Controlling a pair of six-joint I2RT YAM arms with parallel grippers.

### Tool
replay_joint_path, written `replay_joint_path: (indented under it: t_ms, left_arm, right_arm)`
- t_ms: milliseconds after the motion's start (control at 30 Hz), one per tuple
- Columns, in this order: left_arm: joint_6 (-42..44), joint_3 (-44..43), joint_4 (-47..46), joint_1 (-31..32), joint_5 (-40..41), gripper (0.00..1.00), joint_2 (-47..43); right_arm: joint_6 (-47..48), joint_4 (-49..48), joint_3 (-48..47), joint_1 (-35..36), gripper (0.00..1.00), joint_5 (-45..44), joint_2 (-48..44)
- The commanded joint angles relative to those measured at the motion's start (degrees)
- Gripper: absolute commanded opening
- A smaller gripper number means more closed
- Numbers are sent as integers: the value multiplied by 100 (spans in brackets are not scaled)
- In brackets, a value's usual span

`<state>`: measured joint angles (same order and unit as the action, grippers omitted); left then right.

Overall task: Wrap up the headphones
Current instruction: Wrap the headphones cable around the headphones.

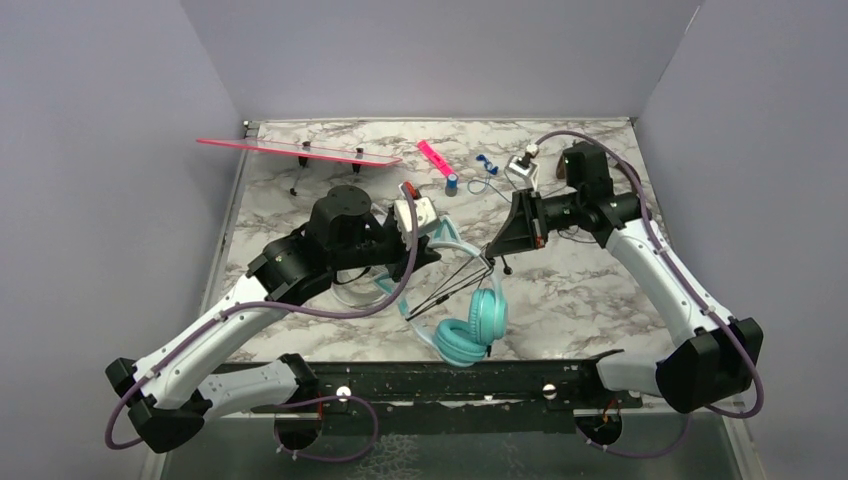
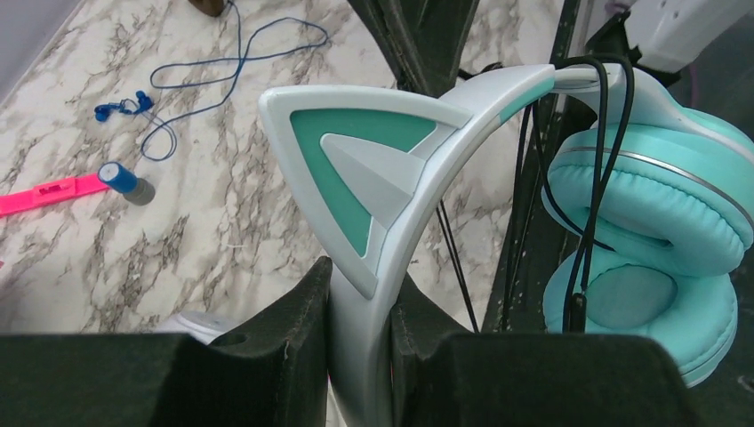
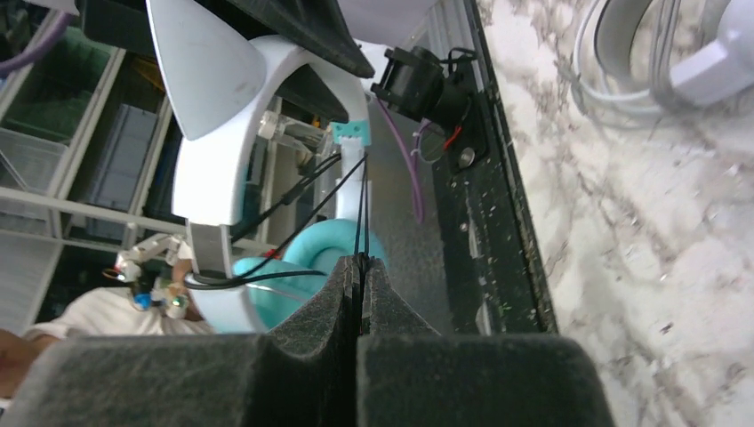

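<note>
Overhead first, then wrist views, noted left to right. Landmark for all positions was the black base rail (image 1: 450, 380) at the near edge of the worktop (image 1: 600, 290).

Left end effector (image 1: 425, 240) was behind the rail, left of its middle. Its fingers were pressed onto the white headband (image 2: 480, 98) of the teal headphones (image 1: 470, 330), with the band clamped between the pads just below one cat ear (image 2: 356, 169). Judged purpose: a fixed anchor, so the set did not swing while the cord was wound.

Teal headphones sat just behind the rail, near its middle. The cups (image 2: 640, 213) were folded against each other at the rail end. Whether they rested on the worktop or hung free could not be told. The long axis ran from the clamped band, farther from the rail, down to the cups beside it.

Cord (image 1: 455, 280): thin black strands fanned from band and cups to one point and looked taut. Loops lay over the band end and across one cup.

Right end effector (image 1: 493, 255) was behind the rail, just right of its middle, with its fingers pressed together and pinching the strands at the tips. Judged purpose: to hold tension for the next turn.

White-grey headphones (image 3: 693, 53) lay on the worktop behind the rail, not gripped.
</note>
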<state>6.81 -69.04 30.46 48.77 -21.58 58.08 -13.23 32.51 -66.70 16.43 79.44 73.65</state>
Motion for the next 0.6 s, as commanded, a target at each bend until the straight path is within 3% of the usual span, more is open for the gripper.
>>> replay_joint_path:
  t_ms: [0, 400, 567]
  left_arm:
    - [786, 156, 979, 71, -224, 0, -103]
    - [1950, 438, 1189, 88, 1282, 0, 113]
    - [2207, 575, 1048, 145, 1720, 0, 164]
  right_arm:
    - [56, 983, -319, -11, 1, -506, -214]
    - [-947, 1442, -6, 221, 1, -702, -301]
    - [-477, 2157, -321, 264, 1, -1026, -53]
